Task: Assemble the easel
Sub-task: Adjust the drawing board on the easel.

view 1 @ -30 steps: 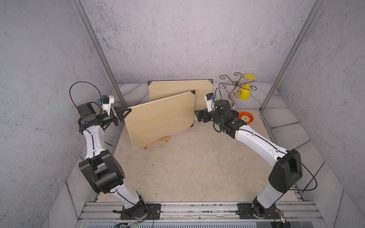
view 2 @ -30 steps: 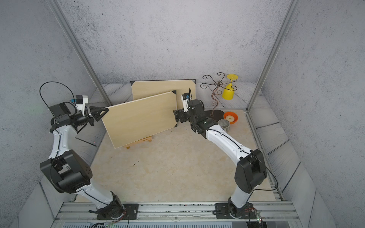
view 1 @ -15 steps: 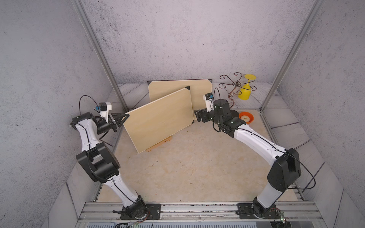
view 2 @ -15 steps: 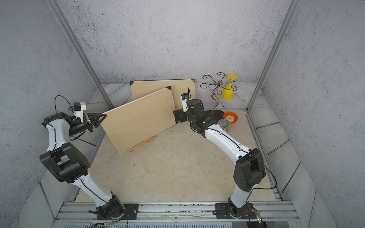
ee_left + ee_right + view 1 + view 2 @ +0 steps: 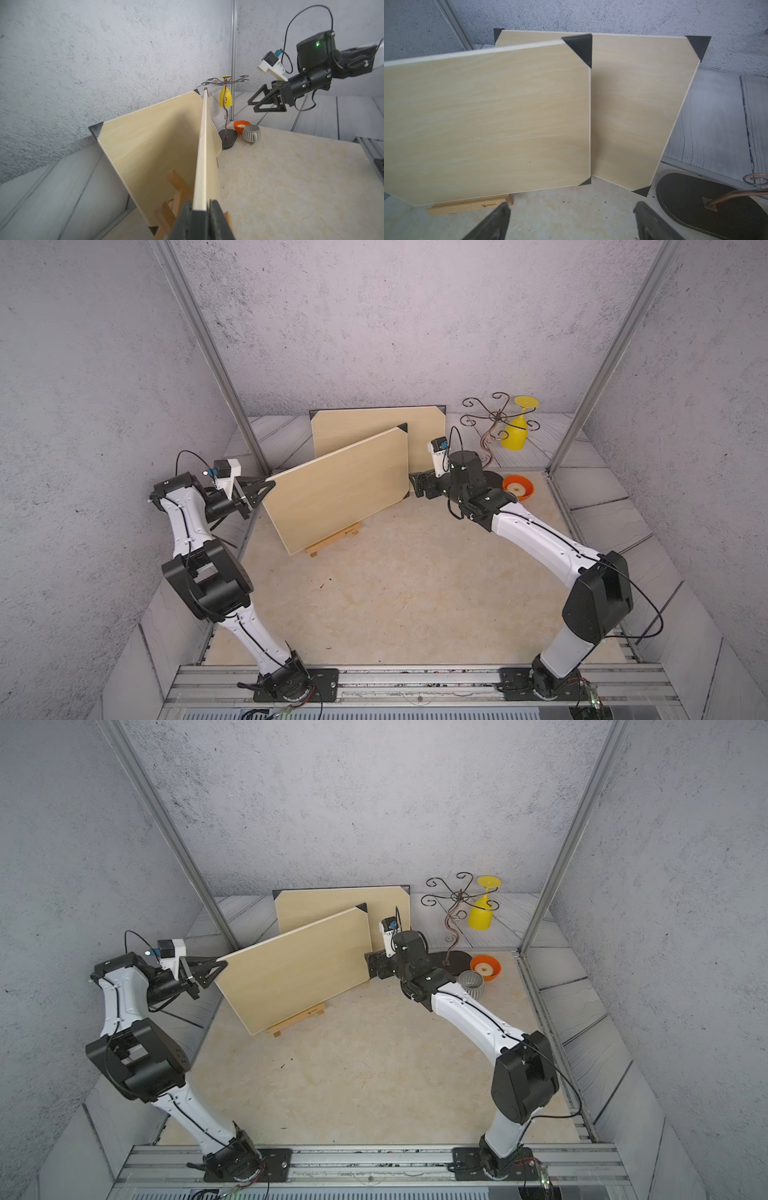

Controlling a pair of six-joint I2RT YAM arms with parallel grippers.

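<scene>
Board (image 5: 340, 489) on easel (image 5: 332, 540), left gripper (image 5: 269, 483) clamping its edge; right gripper (image 5: 413, 486) spread, empty.

A scrolled wire stand (image 5: 459, 897) is standing upright on its dark oval base (image 5: 228, 138) at the rear right of the tabletop (image 5: 395, 593). A yellow stemmed glass (image 5: 516, 435) is hanging upside down from one arm of the stand. An orange bowl (image 5: 517, 488) is sitting just beside the base, holding a pale ring-shaped item. A grey striped cup (image 5: 471, 983) is resting upright close beside the bowl.
</scene>
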